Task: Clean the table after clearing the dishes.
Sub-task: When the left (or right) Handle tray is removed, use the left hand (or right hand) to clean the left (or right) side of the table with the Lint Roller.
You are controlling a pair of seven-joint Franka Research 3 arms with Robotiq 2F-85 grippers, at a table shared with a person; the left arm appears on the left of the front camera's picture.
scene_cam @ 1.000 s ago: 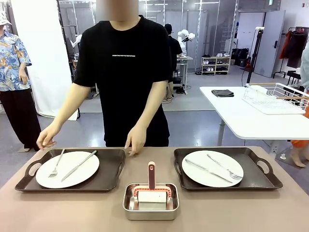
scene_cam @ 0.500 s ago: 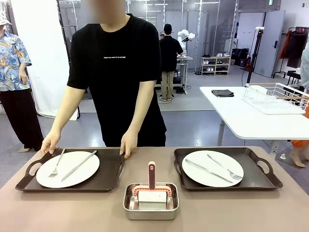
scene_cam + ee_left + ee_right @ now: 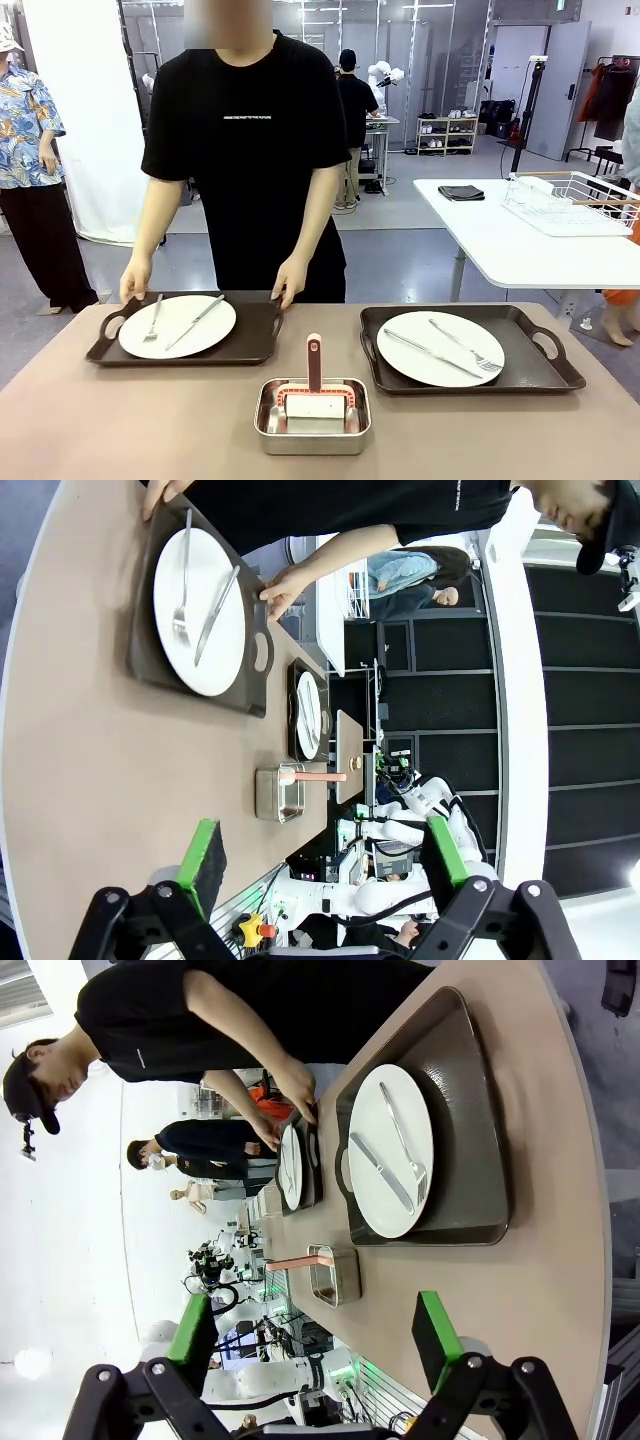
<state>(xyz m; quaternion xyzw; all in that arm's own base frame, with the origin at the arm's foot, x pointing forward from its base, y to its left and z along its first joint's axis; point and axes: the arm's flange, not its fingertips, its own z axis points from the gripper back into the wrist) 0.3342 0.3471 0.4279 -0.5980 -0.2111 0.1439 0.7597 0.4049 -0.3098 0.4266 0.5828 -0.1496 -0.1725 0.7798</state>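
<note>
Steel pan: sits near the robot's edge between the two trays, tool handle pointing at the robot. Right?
One thing is wrong. The steel pan does sit near the robot's edge, between the left tray and the right tray, but the tool's red handle points up. The front view shows it.

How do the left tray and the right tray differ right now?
The person's hands grip the left tray at both ends; no hand touches the right tray. The left tray reaches past the table's far edge, lifted or slid, I cannot tell; the right tray lies flat on it. Both are dark, with handles, and carry a white plate with cutlery.
</note>
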